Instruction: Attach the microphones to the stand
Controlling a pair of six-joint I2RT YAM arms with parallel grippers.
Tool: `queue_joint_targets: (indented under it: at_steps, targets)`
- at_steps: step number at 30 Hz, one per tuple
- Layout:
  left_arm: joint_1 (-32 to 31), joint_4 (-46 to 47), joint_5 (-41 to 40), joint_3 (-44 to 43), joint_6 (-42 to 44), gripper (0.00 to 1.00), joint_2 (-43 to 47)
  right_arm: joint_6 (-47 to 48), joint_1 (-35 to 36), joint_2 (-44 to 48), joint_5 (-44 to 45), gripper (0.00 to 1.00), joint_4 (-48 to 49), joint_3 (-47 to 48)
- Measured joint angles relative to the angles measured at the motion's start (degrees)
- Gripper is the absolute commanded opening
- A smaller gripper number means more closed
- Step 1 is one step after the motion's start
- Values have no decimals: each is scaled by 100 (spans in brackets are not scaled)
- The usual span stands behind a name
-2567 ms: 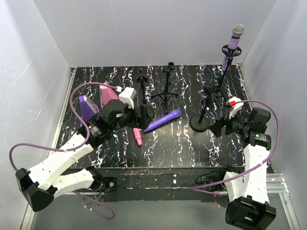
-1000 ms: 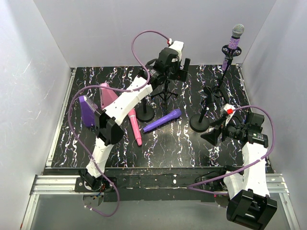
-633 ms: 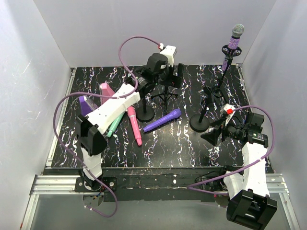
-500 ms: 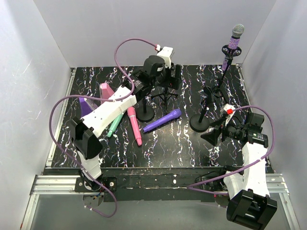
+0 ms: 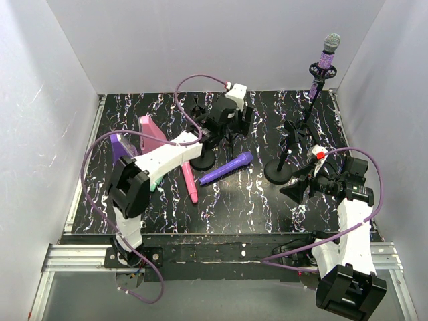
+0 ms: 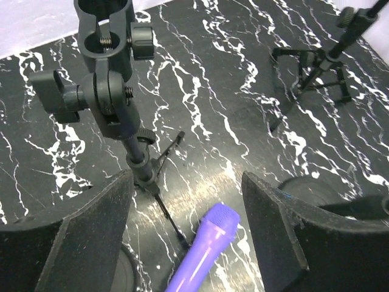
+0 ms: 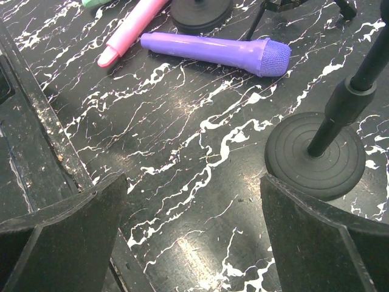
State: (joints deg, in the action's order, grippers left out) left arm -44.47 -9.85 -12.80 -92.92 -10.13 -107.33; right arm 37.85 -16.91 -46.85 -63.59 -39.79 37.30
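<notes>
The right gripper [image 7: 191, 188] hangs near right, jaws wide apart and empty, beside a round stand base [image 7: 315, 155]; mid-table lie the pink microphone [image 5: 188, 179], the plain purple microphone [image 5: 226, 168] and, partly under the left arm, the mint green microphone [image 5: 153, 185]; behind them the left gripper [image 6: 185, 201] gapes empty, facing a tripod stand [image 6: 115, 103]; far right, the glittery microphone [image 5: 327, 59] sits atop a tall stand [image 5: 315, 85].

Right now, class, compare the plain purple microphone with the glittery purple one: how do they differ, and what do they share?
The glittery purple microphone stands nearly upright, held at the top of a tall stand. The plain purple microphone lies flat on the table. The glittery one has a silver-grey head, while the plain one's head is purple like its body. Both are slim, handheld and purple.
</notes>
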Motion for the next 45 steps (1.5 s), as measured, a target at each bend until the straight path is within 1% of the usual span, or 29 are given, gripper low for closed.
queue_joint_targets:
  at_steps: [2,4,8,13,19,22,26,27,36,45]
  targets:
    - [-24,356,-186,92,111,67,-118,0,0,0,0,96,0,0]
    - [-37,664,-369,181,212,61,-243,0,0,0,0,96,0,0]
    - [-39,1241,-761,354,378,56,-551,2,0,0,0,96,-2,0]
    - [-35,1646,-1095,492,463,52,-754,7,0,0,0,96,-20,0]
    - [-35,1943,-1344,328,579,27,-1019,11,0,0,0,96,-39,0]
    - [-24,1980,-1419,184,625,18,-1134,13,0,0,2,96,-42,0]
    - [-28,2074,-1412,103,671,2,-1222,15,0,0,2,96,-44,0]
    - [-26,2081,-1386,103,673,0,-1222,15,0,0,2,96,-44,0]
    - [-26,2214,-804,105,846,0,-1220,39,0,0,2,96,-44,0]
    - [-28,2107,136,-136,1215,0,-1139,76,0,0,7,96,-46,0]
